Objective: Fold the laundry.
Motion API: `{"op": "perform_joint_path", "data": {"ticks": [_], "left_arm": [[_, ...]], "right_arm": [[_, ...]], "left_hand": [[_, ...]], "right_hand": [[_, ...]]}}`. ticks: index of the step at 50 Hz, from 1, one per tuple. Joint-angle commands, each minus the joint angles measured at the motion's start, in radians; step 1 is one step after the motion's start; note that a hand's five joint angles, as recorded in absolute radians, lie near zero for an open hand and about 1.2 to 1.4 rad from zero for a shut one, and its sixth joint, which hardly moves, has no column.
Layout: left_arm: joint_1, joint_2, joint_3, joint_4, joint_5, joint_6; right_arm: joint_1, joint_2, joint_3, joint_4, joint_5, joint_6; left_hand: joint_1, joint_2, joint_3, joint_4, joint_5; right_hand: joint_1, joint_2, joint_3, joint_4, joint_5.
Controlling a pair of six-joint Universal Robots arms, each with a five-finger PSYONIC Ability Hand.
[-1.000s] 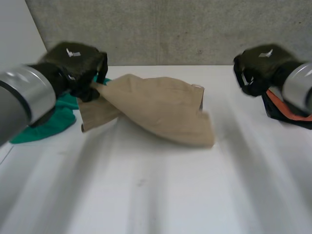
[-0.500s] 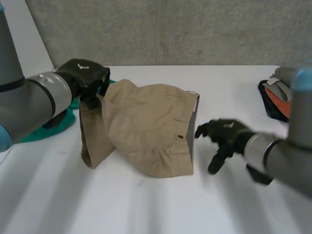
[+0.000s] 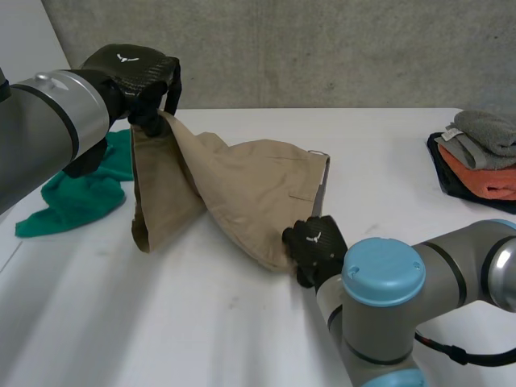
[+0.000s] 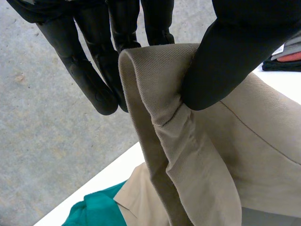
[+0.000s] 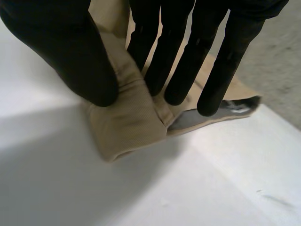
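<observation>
The right hand (image 3: 316, 246), which half a second ago hung open just beside the beige twill garment (image 3: 242, 189), has now come in at the lower centre of the head view. It pinches the cloth's near corner between thumb and fingers (image 5: 188, 56), low on the white tabletop (image 3: 201, 322). The left hand (image 3: 133, 68) is at the upper left of the frame, its thumb and fingers (image 4: 89, 75) clamped on a folded edge held well clear of the tabletop. The garment now runs as a slope between the two grasps. With both ends held, it looks ready to be stretched out flat before folding. A crumpled green cloth (image 3: 76, 197) lies at the left edge.
</observation>
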Motion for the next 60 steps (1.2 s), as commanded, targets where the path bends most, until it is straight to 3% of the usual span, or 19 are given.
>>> {"op": "perform_joint_path", "data": {"ticks": [1,3,6,7,11,13,19,24,33,40,45,54,60], "left_arm": [[0.019,0.026,-0.058,-0.008,-0.017,0.0],[0.029,0.039,-0.093,-0.014,-0.014,0.004],[0.057,0.072,-0.173,-0.031,0.003,0.053],[0.072,0.085,-0.217,-0.041,0.023,0.096],[0.098,0.119,-0.335,-0.074,0.087,0.209],[0.103,0.131,-0.378,-0.086,0.112,0.245],[0.08,0.145,-0.504,-0.149,0.196,0.325],[0.037,0.099,-0.536,-0.167,0.184,0.349],[0.029,-0.082,-0.414,-0.155,0.102,0.405],[0.022,-0.27,-0.096,-0.039,0.085,0.33],[0.019,-0.456,0.193,0.035,0.016,0.254],[0.019,-0.753,0.597,0.069,-0.056,0.247],[0.016,-0.911,0.79,0.11,-0.079,0.268]], "right_arm": [[-0.053,-0.141,0.006,-0.03,0.046,-0.003],[-0.099,-0.21,0.014,0.002,0.023,-0.012],[-0.201,-0.328,0.009,0.181,-0.094,-0.052],[-0.253,-0.37,0.0,0.307,-0.179,-0.082],[-0.385,-0.423,-0.086,0.65,-0.38,-0.205],[-0.428,-0.434,-0.133,0.781,-0.436,-0.259],[-0.502,-0.425,-0.255,1.183,-0.491,-0.45],[-0.497,-0.369,-0.266,1.279,-0.484,-0.549],[-0.469,-0.192,-0.311,1.236,-0.421,-0.584],[-0.43,-0.056,-0.474,1.011,-0.323,-0.391],[-0.393,0.035,-0.597,0.825,-0.266,-0.326],[-0.348,0.204,-0.727,0.411,-0.16,-0.337],[-0.334,0.332,-0.801,0.201,-0.105,-0.424]], "left_hand": [[0.223,0.204,0.209,0.203,0.236],[0.223,0.204,0.209,0.203,0.236],[0.223,0.204,0.209,0.203,0.236],[0.223,0.204,0.209,0.203,0.236],[0.223,0.204,0.209,0.203,0.236],[0.223,0.204,0.209,0.203,0.236],[0.223,0.204,0.209,0.203,0.236],[0.223,0.204,0.209,0.203,0.236],[0.223,0.204,0.209,0.203,0.236],[0.223,0.204,0.209,0.203,0.236],[0.223,0.204,0.209,0.203,0.236],[0.223,0.204,0.209,0.203,0.236],[0.223,0.204,0.209,0.203,0.236]], "right_hand": [[0.294,0.238,0.246,0.243,0.269],[0.294,0.238,0.246,0.243,0.269],[0.294,0.238,0.246,0.243,0.269],[0.294,0.238,0.246,0.243,0.269],[0.294,0.238,0.246,0.243,0.269],[0.294,0.238,0.246,0.243,0.269],[0.294,0.238,0.246,0.243,0.269],[0.294,0.238,0.246,0.243,0.269],[0.294,0.238,0.246,0.243,0.269],[0.294,0.238,0.246,0.243,0.269],[0.294,0.238,0.246,0.243,0.269],[0.294,0.238,0.246,0.243,0.269],[0.294,0.238,0.246,0.243,0.269]]}}
